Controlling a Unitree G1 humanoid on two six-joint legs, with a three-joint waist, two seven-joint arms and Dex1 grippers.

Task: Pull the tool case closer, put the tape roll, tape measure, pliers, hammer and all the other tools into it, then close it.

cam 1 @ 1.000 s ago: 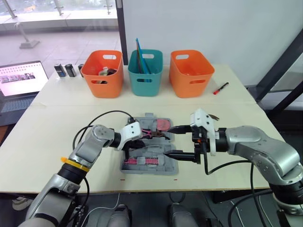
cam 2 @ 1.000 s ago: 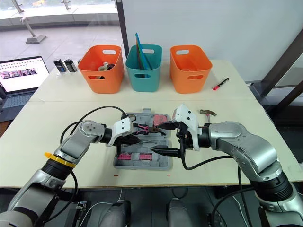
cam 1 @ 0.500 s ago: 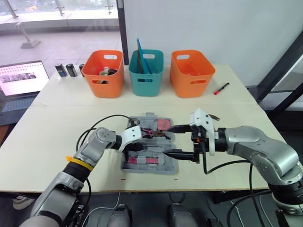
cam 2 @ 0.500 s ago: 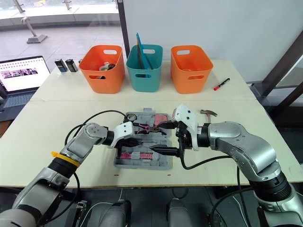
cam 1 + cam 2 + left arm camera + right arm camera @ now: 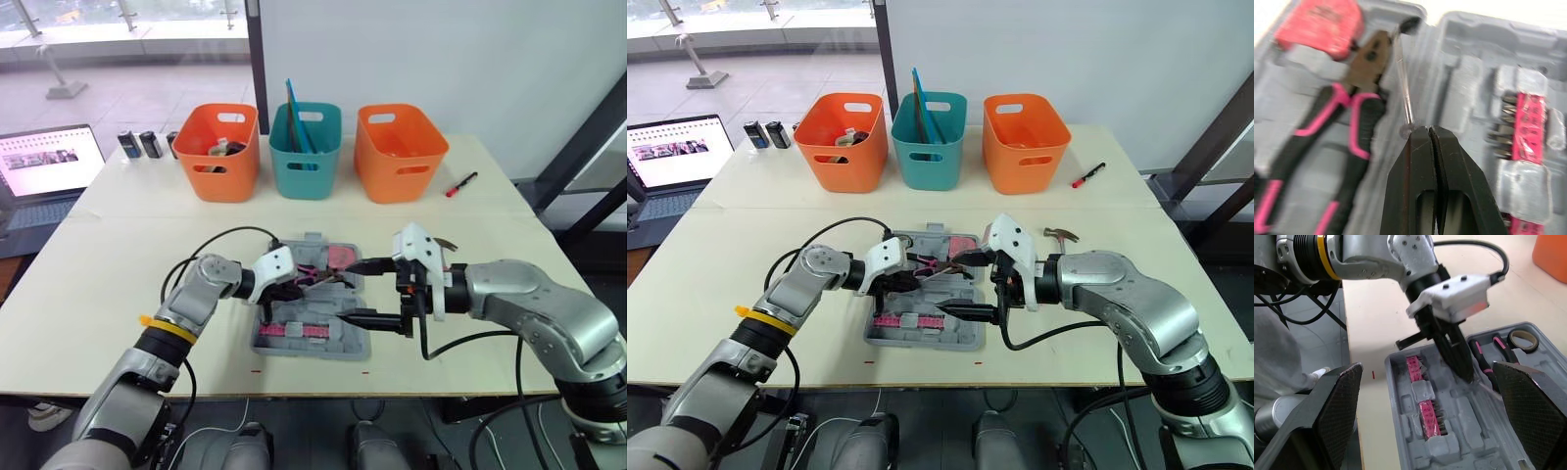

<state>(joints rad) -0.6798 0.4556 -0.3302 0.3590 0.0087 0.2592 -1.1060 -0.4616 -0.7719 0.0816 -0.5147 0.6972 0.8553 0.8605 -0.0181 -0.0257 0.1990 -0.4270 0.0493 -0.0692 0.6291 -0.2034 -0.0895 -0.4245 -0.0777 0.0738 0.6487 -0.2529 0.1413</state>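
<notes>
Backing one case [image 5: 323, 346]: three bins [image 5: 217, 168] [image 5: 305, 168] [image 5: 402, 168]

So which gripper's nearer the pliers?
Left. The left gripper is inside the case, tips just beside the pliers; the right gripper hovers open at the case's right edge, farther off.

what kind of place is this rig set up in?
Probably an office or lab demo space, not a workshop: a pale table with three plastic bins along its far side, an open laptop beside it, and a big window behind.
</notes>
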